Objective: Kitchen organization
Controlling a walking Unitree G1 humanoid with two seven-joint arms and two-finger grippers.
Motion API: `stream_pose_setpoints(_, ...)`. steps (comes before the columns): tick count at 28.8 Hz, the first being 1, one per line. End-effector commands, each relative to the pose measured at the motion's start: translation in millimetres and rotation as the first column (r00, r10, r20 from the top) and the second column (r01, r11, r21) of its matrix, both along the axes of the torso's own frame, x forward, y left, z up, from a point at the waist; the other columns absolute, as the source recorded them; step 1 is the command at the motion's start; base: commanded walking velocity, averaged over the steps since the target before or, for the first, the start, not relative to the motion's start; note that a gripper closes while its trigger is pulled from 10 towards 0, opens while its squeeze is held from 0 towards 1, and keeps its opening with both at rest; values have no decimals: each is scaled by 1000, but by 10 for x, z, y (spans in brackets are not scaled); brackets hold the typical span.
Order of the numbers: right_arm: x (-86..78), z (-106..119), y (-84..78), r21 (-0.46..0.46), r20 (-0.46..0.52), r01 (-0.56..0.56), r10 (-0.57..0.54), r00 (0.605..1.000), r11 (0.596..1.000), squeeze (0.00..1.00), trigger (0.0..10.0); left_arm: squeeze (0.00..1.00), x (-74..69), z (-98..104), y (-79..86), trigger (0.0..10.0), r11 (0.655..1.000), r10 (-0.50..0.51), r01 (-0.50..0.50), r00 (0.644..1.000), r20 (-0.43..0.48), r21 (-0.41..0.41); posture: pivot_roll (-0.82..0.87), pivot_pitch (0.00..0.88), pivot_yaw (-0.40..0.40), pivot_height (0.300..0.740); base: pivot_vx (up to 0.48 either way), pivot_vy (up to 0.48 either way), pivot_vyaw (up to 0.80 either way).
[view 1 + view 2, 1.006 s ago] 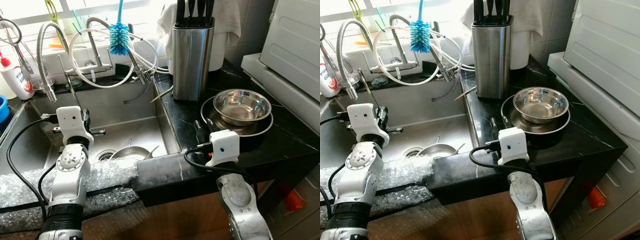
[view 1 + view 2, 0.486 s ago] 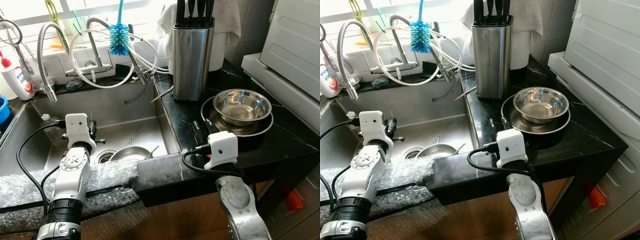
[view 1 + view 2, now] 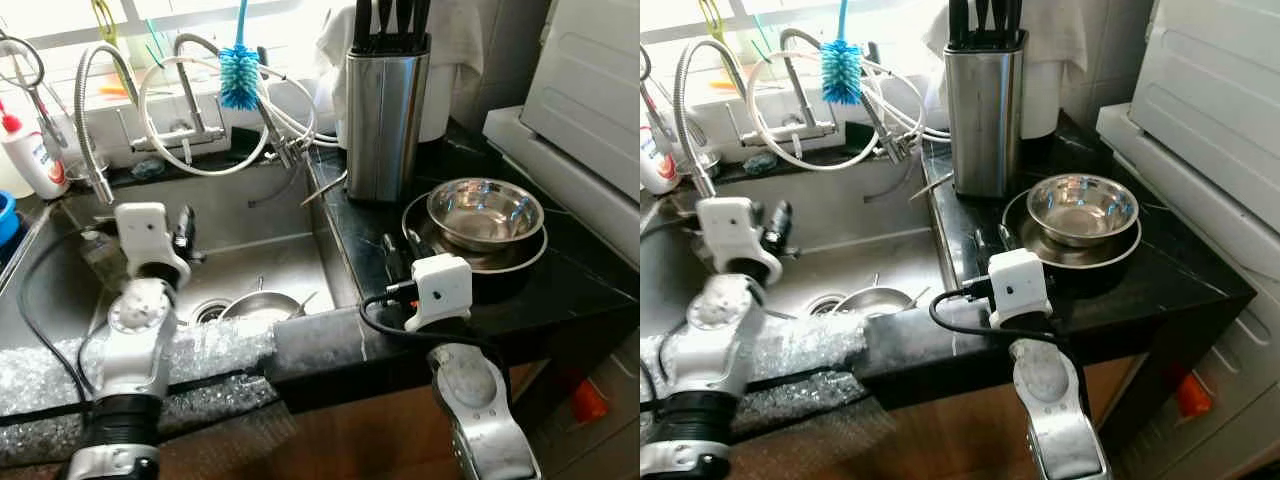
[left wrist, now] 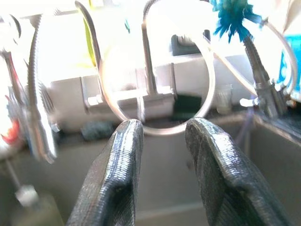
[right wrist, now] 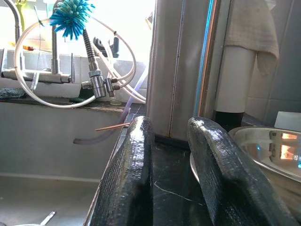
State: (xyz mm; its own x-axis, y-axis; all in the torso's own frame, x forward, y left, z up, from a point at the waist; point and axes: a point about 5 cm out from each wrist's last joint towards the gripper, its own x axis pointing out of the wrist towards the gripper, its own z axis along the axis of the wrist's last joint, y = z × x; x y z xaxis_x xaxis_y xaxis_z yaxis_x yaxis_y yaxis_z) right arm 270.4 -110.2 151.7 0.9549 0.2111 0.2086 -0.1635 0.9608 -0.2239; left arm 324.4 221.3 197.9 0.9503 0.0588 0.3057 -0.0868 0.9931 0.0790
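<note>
- The sink (image 3: pixel 250 235) served as the reference point. The left gripper (image 4: pixel 162 176) hovered above its basin, fingers parted around nothing and aimed at the taps behind it, apparently poised for work inside the basin.
- The right gripper (image 5: pixel 171 176) sat over the black counter (image 3: pixel 560 290) just right of the sink, fingers slightly apart and empty, pointing at the knife block (image 3: pixel 385 110).
- A steel dish (image 3: pixel 262 303) lay on the sink floor beside the drain, shallow, shiny, with a utensil handle leaning from it; judged to be awaiting tidying.
- A steel bowl (image 3: pixel 484 212) rested inside a dark pan (image 3: pixel 500 265) on the counter right of the sink, clean-looking and reflective, stacked presumably to save space.
- A blue bottle brush (image 3: pixel 239 75) hung behind the sink.
</note>
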Motion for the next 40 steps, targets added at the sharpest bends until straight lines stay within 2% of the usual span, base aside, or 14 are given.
stream_pose_setpoints(1,18,1,33,3,-8,-10,10,1000,1000,0,10000,0,-83,61,141,10000,999,14,-15,1000,23,36,-68,0,101,740,0,0,0)
stream_pose_setpoints(5,17,2,36,6,-7,-11,11,1000,1000,0,10000,0,-203,56,304,10000,997,33,-35,999,23,69,-63,0,104,740,0,0,0)
stream_pose_setpoints(6,17,2,34,6,-7,-10,10,1000,1000,0,10000,0,-287,34,382,10000,995,43,-45,999,18,92,-64,0,106,740,0,0,0)
stream_pose_setpoints(7,17,2,34,6,-7,-10,10,1000,1000,0,10000,0,-287,34,382,10000,995,43,-45,999,18,92,-64,0,106,740,0,0,0)
stream_pose_setpoints(10,13,-1,23,6,-7,-8,8,1000,1000,0,10000,0,-408,6,445,10000,993,53,-55,998,17,109,-60,0,109,740,0,0,0)
stream_pose_setpoints(14,-5,-14,0,4,-9,-2,2,1000,1000,0,10000,0,-668,-117,534,10000,989,69,-66,997,-22,129,-60,0,117,740,0,0,0)
stream_pose_setpoints(16,-6,-14,-4,1,-8,-1,1,1000,1000,0,10000,0,-734,-156,525,10000,991,76,-72,997,-27,109,-58,0,118,740,0,0,0)
stream_pose_setpoints(19,-9,-6,3,-3,-3,-2,2,1000,1000,0,10000,0,-880,-313,416,10000,996,76,-72,995,-71,57,-66,0,124,740,0,0,0)
stream_pose_setpoints(22,-15,-2,7,-1,0,-3,3,1000,1000,0,10000,0,-944,-396,338,10000,997,76,-73,993,-94,37,-68,0,124,740,0,0,0)
stream_pose_setpoints(29,-19,-5,-6,-2,0,-1,1,1000,1000,0,10000,0,-997,-421,272,10000,997,76,-74,991,-110,20,-68,0,124,740,0,0,0)
stream_pose_setpoints(37,7,28,-54,-3,10,24,-24,1000,1000,0,10000,0,-930,-414,235,10000,997,76,-75,992,-102,14,-77,0,124,740,0,0,0)
stream_pose_setpoints(40,90,230,-115,45,47,67,-69,997,997,0,10000,0,-836,-368,176,10000,998,54,-52,995,-87,32,-86,0,122,740,0,0,0)
